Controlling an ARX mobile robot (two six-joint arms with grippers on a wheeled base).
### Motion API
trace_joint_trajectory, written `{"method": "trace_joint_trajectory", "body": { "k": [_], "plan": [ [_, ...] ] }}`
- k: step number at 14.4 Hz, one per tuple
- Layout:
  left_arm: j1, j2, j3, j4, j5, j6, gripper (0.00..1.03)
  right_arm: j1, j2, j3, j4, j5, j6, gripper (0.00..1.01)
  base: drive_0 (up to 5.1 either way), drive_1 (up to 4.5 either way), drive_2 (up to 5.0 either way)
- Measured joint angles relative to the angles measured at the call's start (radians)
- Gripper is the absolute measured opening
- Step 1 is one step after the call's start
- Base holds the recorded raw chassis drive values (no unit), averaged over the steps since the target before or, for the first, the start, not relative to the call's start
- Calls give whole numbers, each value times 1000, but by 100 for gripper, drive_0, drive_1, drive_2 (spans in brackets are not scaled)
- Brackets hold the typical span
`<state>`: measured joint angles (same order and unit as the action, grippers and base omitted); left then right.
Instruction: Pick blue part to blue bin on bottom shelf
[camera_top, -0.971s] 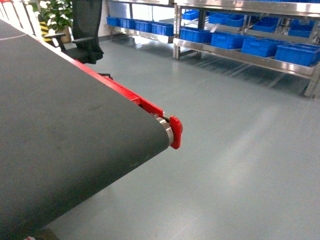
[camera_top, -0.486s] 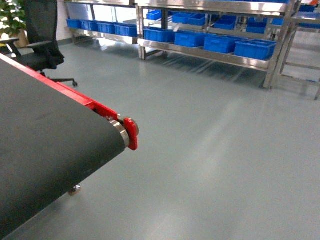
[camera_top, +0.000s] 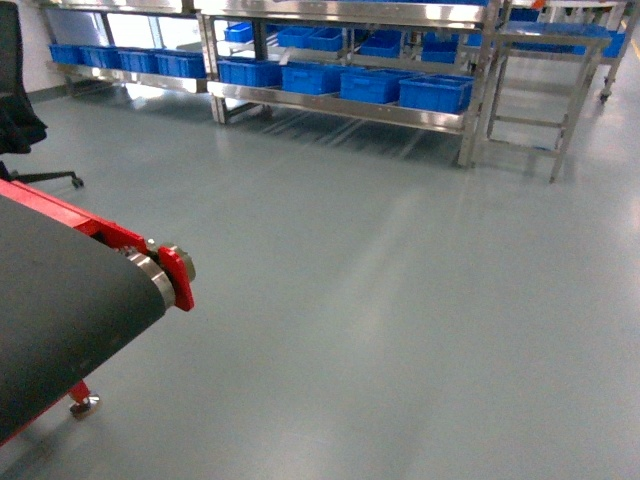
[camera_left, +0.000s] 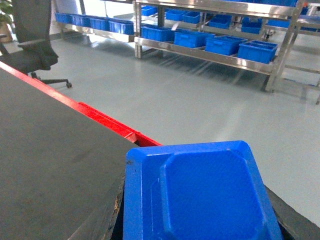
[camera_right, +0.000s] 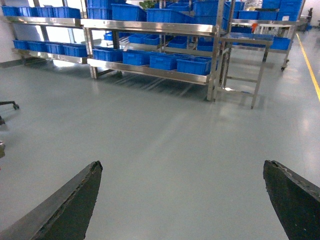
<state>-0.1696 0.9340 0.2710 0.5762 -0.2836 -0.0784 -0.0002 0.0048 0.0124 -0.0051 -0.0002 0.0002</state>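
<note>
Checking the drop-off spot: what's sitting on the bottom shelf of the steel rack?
A row of blue bins lines the bottom shelf. Their contents are hidden behind the walls, and the bins cover the shelf's back.

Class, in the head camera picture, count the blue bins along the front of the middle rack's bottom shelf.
4, in a row on the bottom shelf: leftmost bin, second bin, third bin, rightmost bin. Others behind are partly hidden.
</note>
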Motion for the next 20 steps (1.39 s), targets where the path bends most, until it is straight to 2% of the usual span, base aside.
{"method": "trace_joint_trajectory", "body": {
  "k": [17, 20],
  "plan": [
    [-1, 0, 0, 0, 3, 0, 44, 0, 0, 0, 0, 0, 0, 98, -160, -160, -160],
    [-6, 2, 0, 0, 10, 0, 44, 0, 0, 0, 0, 1, 0, 98, -29, 111, -169]
  ]
}}
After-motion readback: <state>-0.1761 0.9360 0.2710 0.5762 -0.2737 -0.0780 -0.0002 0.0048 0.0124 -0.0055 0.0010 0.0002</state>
